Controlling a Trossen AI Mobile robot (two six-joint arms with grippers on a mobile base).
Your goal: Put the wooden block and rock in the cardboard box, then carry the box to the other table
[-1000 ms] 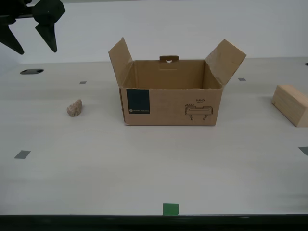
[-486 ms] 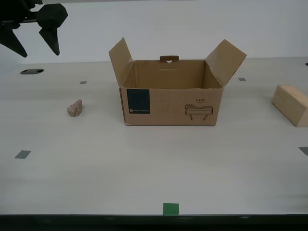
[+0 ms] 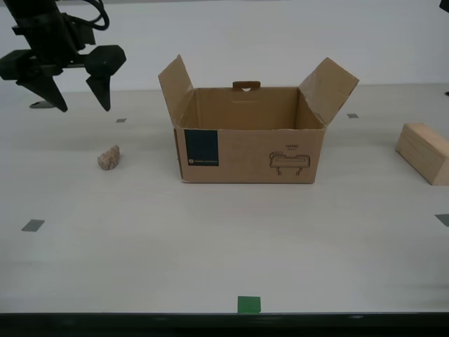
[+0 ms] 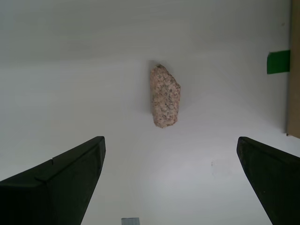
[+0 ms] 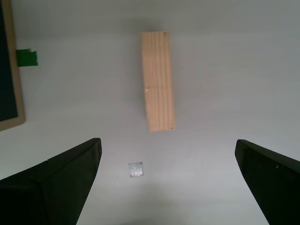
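- The desk (image 3: pixel 210 239) is big, smooth and off-white. It carries all our things, with little grey squares of tape (image 3: pixel 32 225) dotted on it.
- The cardboard box (image 3: pixel 249 144) stands upright in the middle of the desk. Its top is open and its two side flaps stick up and lean outward. A dark blue label and a black line drawing are on its front wall.
- My second gripper (image 3: pixel 77 105) hangs in the air at the exterior view's upper left, above the desk and a little behind the rock. Its black fingers (image 4: pixel 61 183) are spread wide apart and hold nothing.
- My first gripper (image 5: pixel 166 187) shows only in its own wrist view. Its fingers (image 5: pixel 56 183) are spread wide apart too, high over the wooden block, with nothing between them.
- The wooden block (image 3: pixel 424 152) lies on the desk at the exterior view's far right, well apart from the box. Nothing touches it.
- The rock (image 3: pixel 108 157) sits on the desk on the exterior view's left of the box, near it but not touching. It is lumpy and beige-pink.
- A green square of tape (image 3: pixel 248 305) is stuck at the desk's near edge.
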